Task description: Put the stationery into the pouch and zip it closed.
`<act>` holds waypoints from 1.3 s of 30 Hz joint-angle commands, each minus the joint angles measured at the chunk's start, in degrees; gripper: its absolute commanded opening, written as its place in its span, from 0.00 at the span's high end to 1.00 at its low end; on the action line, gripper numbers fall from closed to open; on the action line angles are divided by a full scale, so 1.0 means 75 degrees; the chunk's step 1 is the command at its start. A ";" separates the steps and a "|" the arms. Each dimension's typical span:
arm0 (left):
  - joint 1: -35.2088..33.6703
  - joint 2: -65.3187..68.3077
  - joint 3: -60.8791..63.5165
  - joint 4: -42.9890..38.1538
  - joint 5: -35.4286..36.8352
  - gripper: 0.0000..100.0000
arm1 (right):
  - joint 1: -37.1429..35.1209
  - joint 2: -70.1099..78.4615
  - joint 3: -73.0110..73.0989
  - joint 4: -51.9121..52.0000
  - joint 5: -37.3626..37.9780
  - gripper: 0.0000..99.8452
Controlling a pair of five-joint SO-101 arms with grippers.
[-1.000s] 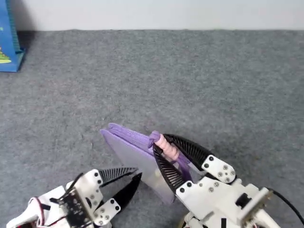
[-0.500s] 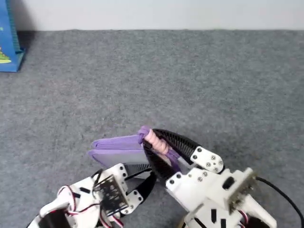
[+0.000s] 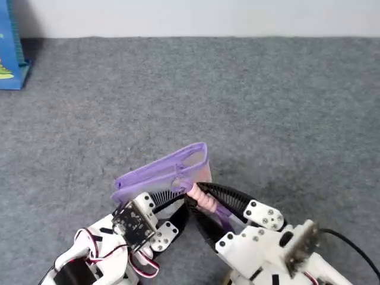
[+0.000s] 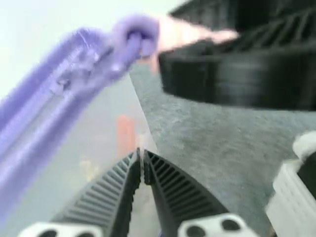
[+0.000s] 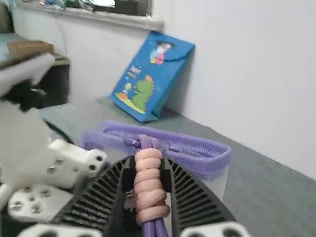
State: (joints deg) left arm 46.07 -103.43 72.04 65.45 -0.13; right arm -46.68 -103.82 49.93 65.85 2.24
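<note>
One purple pouch (image 3: 163, 175) stood tilted near the front edge of the grey felt table (image 3: 267, 107), between two grippers. The right gripper (image 3: 191, 196) pinched the single pink braided cord (image 3: 202, 200) at the pouch's top edge, holding it up. The left gripper (image 4: 141, 157) had its fingers pressed together on the edge of the pouch's clear wall. One orange shape (image 4: 124, 136) showed through that wall, too blurred to name. Open felt stretched behind the pouch to the white wall (image 3: 208, 18) and to both sides. One blue dinosaur bag (image 3: 10, 53) leaned at the far left corner, well apart.
</note>
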 commanded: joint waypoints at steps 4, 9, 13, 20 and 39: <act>0.0926 -0.0047 -0.1143 0.0949 0.0059 0.98 | 0.1002 -0.0029 -0.0105 0.0147 -0.0082 0.99; 0.0938 -0.0047 -0.1201 0.1196 -0.0539 0.93 | 0.1577 -0.0029 -0.0094 0.0217 -0.0035 0.99; 0.0926 -0.0047 -0.1659 0.1629 -0.0527 0.79 | 0.1963 -0.0029 -0.0094 0.0580 -0.0023 0.99; 0.0012 -0.0047 -0.3253 0.2497 -0.0422 0.74 | 0.2479 -0.0029 -0.0094 0.0627 -0.0023 0.99; -0.2684 -0.0035 -0.2995 0.1946 -0.0434 0.74 | 0.2092 -0.0029 -0.0141 0.0592 -0.0035 0.99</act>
State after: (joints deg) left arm 26.37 -103.43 46.99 83.65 -3.65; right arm -29.10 -104.00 49.58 69.63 2.07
